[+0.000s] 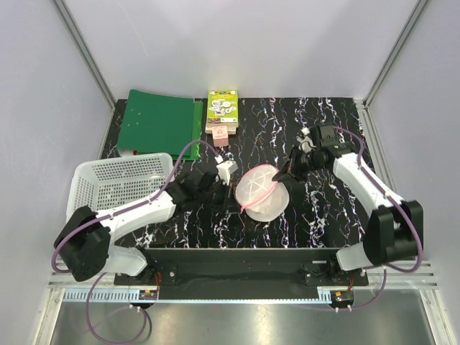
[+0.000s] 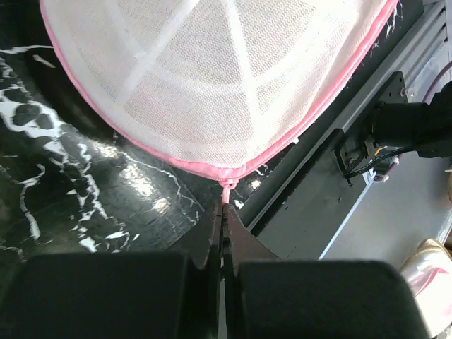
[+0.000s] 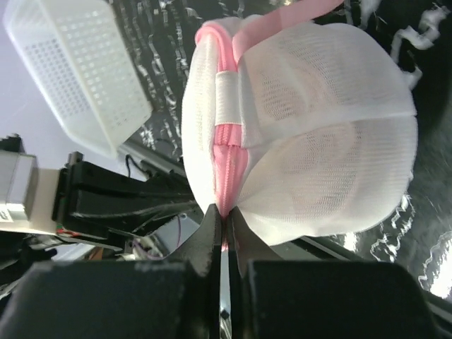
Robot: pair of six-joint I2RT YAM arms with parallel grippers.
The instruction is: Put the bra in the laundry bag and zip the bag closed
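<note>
The left gripper (image 2: pixel 224 212) is clenched, its two fingers pressed together on a small pink tab (image 2: pixel 227 186) that sticks out from the rim of the laundry bag (image 2: pixel 226 85). The right gripper (image 3: pixel 226 215) is also clenched. It pinches the pink zip edging (image 3: pixel 227 152) at the point nearest its tips, though whether it has the slider itself or only the tape is too small to tell.

Just beyond both pairs of fingers the white mesh dome swells up and away, held between the two grippers on opposite sides. From the right fingers the zip line runs straight ahead and looks drawn together for a stretch, then opens a little farther up, near a white band.

The bra cannot be seen outside the bag. It is most likely inside, though the mesh does not show it clearly.

The step in hand looks like the zipping. The next move calls for the right fingers to draw along the pink seam while the left ones anchor the tab so the bag does not follow.

Past the bag, beyond the right fingertips and to their left, stands a white lattice basket (image 3: pixel 70 70). Farthest off, at the back of the black marbled table (image 1: pixel 323 215), lie a green folder (image 1: pixel 159 118) and a small green box (image 1: pixel 221 108).
</note>
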